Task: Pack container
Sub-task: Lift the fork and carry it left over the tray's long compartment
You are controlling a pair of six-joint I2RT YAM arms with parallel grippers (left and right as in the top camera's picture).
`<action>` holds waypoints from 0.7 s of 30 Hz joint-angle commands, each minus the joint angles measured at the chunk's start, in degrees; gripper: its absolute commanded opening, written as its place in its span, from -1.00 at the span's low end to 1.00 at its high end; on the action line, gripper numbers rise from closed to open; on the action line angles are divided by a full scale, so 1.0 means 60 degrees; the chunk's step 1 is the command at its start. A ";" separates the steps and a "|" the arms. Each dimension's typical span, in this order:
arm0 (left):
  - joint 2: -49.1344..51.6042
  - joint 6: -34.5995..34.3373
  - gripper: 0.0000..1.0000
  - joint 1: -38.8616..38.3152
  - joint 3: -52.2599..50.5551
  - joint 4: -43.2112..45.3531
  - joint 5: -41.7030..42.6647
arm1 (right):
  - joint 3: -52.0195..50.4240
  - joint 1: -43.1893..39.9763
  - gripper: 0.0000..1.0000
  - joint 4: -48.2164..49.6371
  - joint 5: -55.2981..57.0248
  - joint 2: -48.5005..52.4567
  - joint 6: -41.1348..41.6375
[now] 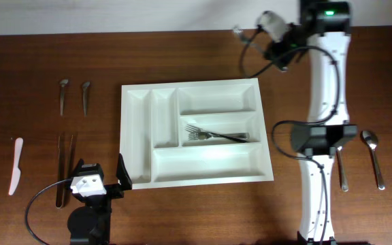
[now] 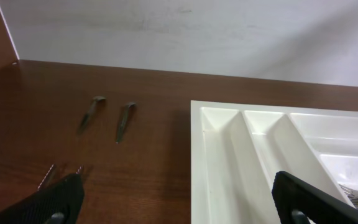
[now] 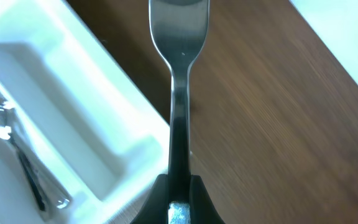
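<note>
The white tray (image 1: 209,163) sits in the middle of the counter (image 1: 46,54), with two forks (image 1: 216,135) lying in its middle crosswise compartment. The left gripper (image 2: 176,186) hangs wide open just off the tray's near left corner. The right gripper (image 3: 179,196) is clamped on the handle of a metal utensil (image 3: 180,93) above the counter, past the tray's far right corner; the utensil's head is partly out of frame.
</note>
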 commanded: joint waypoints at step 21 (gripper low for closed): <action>-0.0018 -0.0022 0.99 -0.0036 -0.0047 0.0029 0.0102 | -0.0080 0.3799 -0.93 -0.0062 0.1107 -0.0747 0.0375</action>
